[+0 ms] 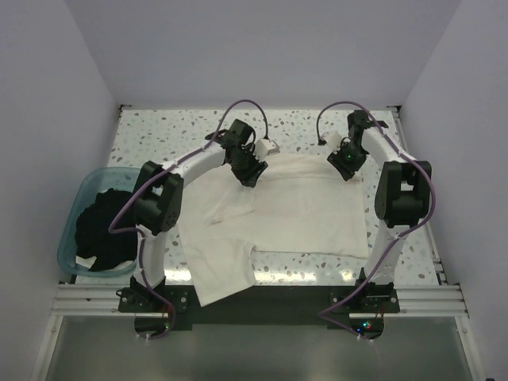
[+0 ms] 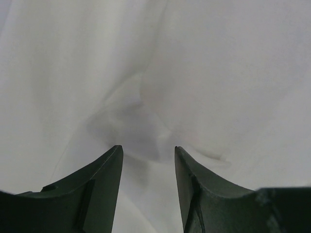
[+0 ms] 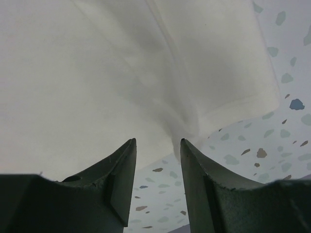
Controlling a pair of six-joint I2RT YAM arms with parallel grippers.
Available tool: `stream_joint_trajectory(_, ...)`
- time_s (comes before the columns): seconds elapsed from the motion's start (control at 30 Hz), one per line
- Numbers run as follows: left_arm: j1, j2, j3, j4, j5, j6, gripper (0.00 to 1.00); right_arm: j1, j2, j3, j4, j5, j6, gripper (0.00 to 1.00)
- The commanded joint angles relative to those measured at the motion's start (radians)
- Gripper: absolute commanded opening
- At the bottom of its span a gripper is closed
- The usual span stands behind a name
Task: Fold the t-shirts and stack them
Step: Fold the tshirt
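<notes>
A white t-shirt (image 1: 294,214) lies spread on the speckled table, plain side up, with one sleeve hanging toward the near edge. My left gripper (image 1: 248,171) hovers over its far left part. In the left wrist view that gripper (image 2: 148,148) is open just above a pucker in the white cloth (image 2: 218,73), with nothing between the fingers. My right gripper (image 1: 347,163) is at the shirt's far right corner. In the right wrist view it (image 3: 158,141) is open too, with bare table between the fingers and a bunched fold of the cloth (image 3: 97,73) just past the tips. A black t-shirt (image 1: 107,230) lies crumpled in the tub.
A translucent teal tub (image 1: 70,226) sits at the table's left edge beside the left arm. Speckled tabletop (image 1: 175,135) shows beyond the shirt, and in the right wrist view the tabletop (image 3: 272,160) shows beside its corner. White walls close in on three sides.
</notes>
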Motion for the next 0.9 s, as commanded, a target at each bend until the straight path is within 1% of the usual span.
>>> stream_joint_trajectory(0.0, -0.01, 0.005, 0.009, 0.078, -0.074, -0.032, 0.52, -0.005, 0.0, -0.007, 0.036, 0.04, -0.052, 0.46)
stream_joint_trajectory(0.1, -0.016, 0.025, 0.024, 0.09, -0.066, -0.033, 0.52, -0.012, 0.003, -0.013, 0.05, 0.049, -0.059, 0.46)
stream_joint_trajectory(0.23, -0.025, 0.041, 0.036, 0.11, -0.048, -0.029, 0.52, -0.018, 0.023, 0.028, 0.029, 0.044, -0.058, 0.46)
stream_joint_trajectory(0.27, -0.028, 0.044, 0.038, 0.113, -0.041, -0.027, 0.52, -0.047, 0.026, 0.036, 0.021, 0.041, -0.061, 0.46)
stream_joint_trajectory(0.33, -0.034, 0.059, 0.047, 0.117, -0.035, -0.018, 0.52, -0.053, 0.037, 0.05, 0.007, 0.038, -0.067, 0.46)
stream_joint_trajectory(0.7, -0.042, 0.142, 0.121, 0.144, -0.057, -0.012, 0.5, -0.067, 0.049, 0.055, -0.01, 0.027, -0.089, 0.49)
stream_joint_trajectory(0.73, -0.043, 0.151, 0.127, 0.142, -0.072, -0.012, 0.49, -0.067, 0.055, 0.056, -0.01, 0.027, -0.089, 0.49)
stream_joint_trajectory(0.77, -0.043, 0.16, 0.133, 0.133, -0.074, -0.012, 0.45, -0.065, 0.059, 0.058, -0.011, 0.027, -0.09, 0.49)
stream_joint_trajectory(0.83, -0.043, 0.173, 0.147, 0.122, -0.083, -0.007, 0.4, -0.068, 0.066, 0.064, -0.017, 0.032, -0.093, 0.49)
stream_joint_trajectory(0.87, -0.043, 0.174, 0.145, 0.121, -0.083, -0.004, 0.32, -0.068, 0.069, 0.064, -0.016, 0.032, -0.095, 0.48)
